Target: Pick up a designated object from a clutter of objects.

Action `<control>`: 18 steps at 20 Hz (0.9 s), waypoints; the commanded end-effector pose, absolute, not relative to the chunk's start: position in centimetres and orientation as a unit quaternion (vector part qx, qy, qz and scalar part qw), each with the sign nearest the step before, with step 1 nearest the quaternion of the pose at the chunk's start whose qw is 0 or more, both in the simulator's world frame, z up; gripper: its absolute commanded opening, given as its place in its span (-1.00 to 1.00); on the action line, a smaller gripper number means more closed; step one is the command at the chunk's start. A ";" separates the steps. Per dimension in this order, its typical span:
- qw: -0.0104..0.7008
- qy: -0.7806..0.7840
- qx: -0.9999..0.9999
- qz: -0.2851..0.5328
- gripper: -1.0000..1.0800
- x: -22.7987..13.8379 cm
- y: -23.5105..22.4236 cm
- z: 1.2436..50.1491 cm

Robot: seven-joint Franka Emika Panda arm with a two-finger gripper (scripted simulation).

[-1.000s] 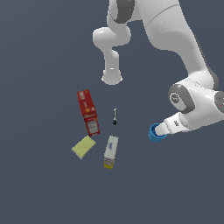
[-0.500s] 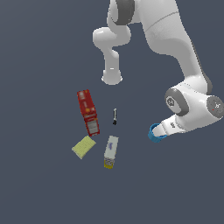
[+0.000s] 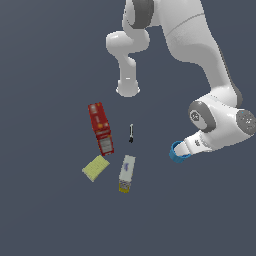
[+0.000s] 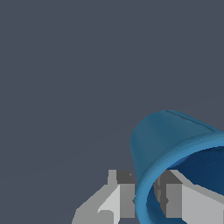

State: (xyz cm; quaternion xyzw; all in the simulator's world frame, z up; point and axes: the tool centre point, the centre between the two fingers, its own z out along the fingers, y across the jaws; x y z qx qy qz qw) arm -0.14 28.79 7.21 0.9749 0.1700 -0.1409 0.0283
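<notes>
With the gripper (image 4: 146,199) clenched across the cup's (image 4: 175,148) rim wall, lift slowly and level, well clear of the box (image 3: 100,127).

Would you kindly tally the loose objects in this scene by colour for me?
Red: 1, long red box
Yellow: 1, flat yellow block
White and yellow: 1, carton
Black and white: 1, tiny tool
Blue: 1, round cup
Total: 5
</notes>
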 end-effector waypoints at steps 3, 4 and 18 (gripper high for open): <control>0.028 0.170 0.975 -0.141 -1.00 -0.1 28.5 7.6; 0.028 0.170 0.975 -0.141 -1.00 0.0 28.3 7.9; 0.028 0.170 0.975 -0.141 -1.00 1.6 20.4 17.5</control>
